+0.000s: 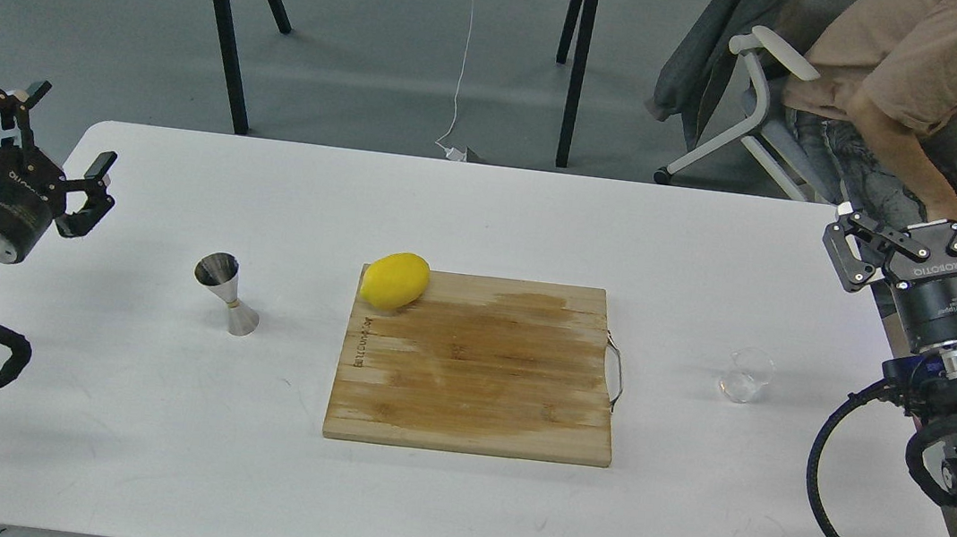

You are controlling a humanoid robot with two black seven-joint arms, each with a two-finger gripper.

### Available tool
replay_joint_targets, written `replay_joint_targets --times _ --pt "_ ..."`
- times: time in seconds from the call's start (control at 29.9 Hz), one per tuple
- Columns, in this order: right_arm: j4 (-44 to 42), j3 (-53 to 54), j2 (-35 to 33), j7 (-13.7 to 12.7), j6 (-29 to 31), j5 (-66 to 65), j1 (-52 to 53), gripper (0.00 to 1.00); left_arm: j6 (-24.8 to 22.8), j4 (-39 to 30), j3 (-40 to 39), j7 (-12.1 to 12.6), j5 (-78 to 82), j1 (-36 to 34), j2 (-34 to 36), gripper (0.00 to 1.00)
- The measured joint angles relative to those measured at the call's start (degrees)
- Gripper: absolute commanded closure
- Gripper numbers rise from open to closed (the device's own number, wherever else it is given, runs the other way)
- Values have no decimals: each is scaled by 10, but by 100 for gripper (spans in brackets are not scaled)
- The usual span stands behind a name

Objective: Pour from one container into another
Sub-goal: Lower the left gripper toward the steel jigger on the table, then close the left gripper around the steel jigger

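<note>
A white table (152,447) on a grey floor (377,50) carries a wooden board (476,367), steel jigger (225,292) and glass cup (746,375). Left gripper (38,142) and right gripper (933,232) hover with jaws spread, empty.

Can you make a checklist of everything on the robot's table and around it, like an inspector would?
Surface: white table, no spills seen.
Job's things: clear glass cup upright at right; steel jigger upright at left, far apart.
Clutter: lemon on a wooden cutting board corner.
End effectors: left end effector and right end effector open, holding nothing.
Cables: black hoses along both arms; white cord on the floor.
Surroundings: seated person, black table legs.
</note>
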Motion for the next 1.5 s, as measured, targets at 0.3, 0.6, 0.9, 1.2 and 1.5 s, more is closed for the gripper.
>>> replay_joint_targets --times 0.3,0.6,0.9,1.2,1.5 --pt "-2 0 0 0 0 0 -7 1 27 -89 -2 0 357 -38 27 2" --pt "-2 0 0 0 0 0 -13 1 356 -243 8 0 505 -24 56 2" --pt "-9 0 0 0 0 -1 -17 1 555 -293 2 0 607 45 60 1" --pt "-14 0 0 0 0 -1 -27 1 560 -294 -2 0 768 134 58 2" --pt "-13 0 0 0 0 -1 -33 1 560 -253 -3 0 853 201 58 2"
